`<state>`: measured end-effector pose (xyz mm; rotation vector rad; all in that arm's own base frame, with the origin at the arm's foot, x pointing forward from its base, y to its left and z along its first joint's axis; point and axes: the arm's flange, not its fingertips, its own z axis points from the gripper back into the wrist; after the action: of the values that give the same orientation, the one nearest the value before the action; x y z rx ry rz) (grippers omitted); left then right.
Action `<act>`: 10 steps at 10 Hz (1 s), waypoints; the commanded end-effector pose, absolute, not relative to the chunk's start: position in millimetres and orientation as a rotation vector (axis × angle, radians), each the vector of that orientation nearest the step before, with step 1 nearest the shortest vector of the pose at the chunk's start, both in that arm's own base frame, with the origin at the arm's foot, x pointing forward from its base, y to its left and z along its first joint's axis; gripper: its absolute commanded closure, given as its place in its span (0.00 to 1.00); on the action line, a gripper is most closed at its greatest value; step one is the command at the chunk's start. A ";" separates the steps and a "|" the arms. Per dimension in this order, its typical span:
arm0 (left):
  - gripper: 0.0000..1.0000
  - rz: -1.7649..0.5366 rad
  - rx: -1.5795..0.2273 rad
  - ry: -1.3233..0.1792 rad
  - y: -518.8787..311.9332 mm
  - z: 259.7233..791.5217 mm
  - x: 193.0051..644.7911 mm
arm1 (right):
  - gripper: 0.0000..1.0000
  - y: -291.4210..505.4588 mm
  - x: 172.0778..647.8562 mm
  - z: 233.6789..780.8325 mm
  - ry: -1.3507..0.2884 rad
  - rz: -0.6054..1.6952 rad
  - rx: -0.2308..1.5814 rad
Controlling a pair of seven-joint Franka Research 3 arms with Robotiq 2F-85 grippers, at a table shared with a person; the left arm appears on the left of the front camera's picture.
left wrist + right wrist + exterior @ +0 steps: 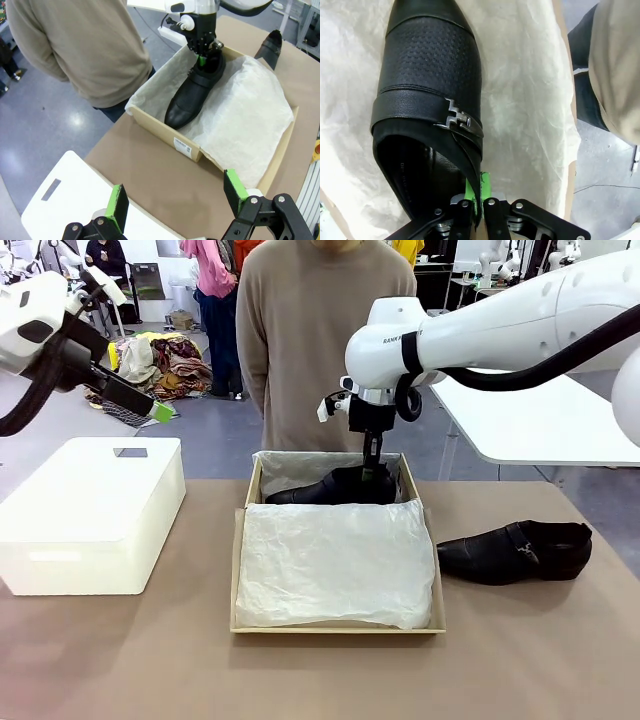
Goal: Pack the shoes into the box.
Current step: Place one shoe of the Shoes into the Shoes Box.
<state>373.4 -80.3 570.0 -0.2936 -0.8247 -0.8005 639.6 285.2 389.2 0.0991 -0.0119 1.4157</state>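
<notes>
One black shoe (335, 487) is held at the far end of the tan cardboard box (238, 570), over its white tissue paper. My right gripper (371, 472) is shut on this shoe's rear collar edge (470, 172), reaching down into the box. From the left wrist view the same shoe (192, 95) points its toe toward the box's near wall. The other black shoe (517, 551) lies on the table right of the box, toe pointing left. My left gripper (177, 197) is open and empty, raised above the table's left side over the white box (75, 200).
A white rounded plastic box (90, 512) stands on the table left of the cardboard box. A person (325, 335) in a beige sweater stands at the far side behind the box. A white table (540, 425) is at back right.
</notes>
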 end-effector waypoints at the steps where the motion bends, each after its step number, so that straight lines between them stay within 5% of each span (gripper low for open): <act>1: 0.00 -0.806 -0.308 -0.832 -79.6 568.1 373.1 | 1.00 284.5 642.4 390.9 -0.029 1.450 0.087; 2: 0.00 -0.806 -0.308 -0.832 -79.6 568.1 373.1 | 0.91 284.2 643.1 390.6 -0.019 1.453 0.090; 6: 0.00 -0.806 -0.308 -0.832 -79.6 568.1 373.1 | 0.12 283.1 642.8 395.7 0.002 1.456 0.117; 7: 0.00 -0.806 -0.308 -0.832 -79.6 568.1 373.1 | 0.00 282.9 641.3 403.9 -0.005 1.455 0.128; 10: 0.00 -0.806 -0.308 -0.832 -79.6 568.1 373.1 | 0.00 281.4 635.4 421.9 0.004 1.463 0.130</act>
<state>373.4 -80.3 570.0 -0.2936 -0.8247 -0.8005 637.6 283.7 415.4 0.1029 -0.0003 1.4393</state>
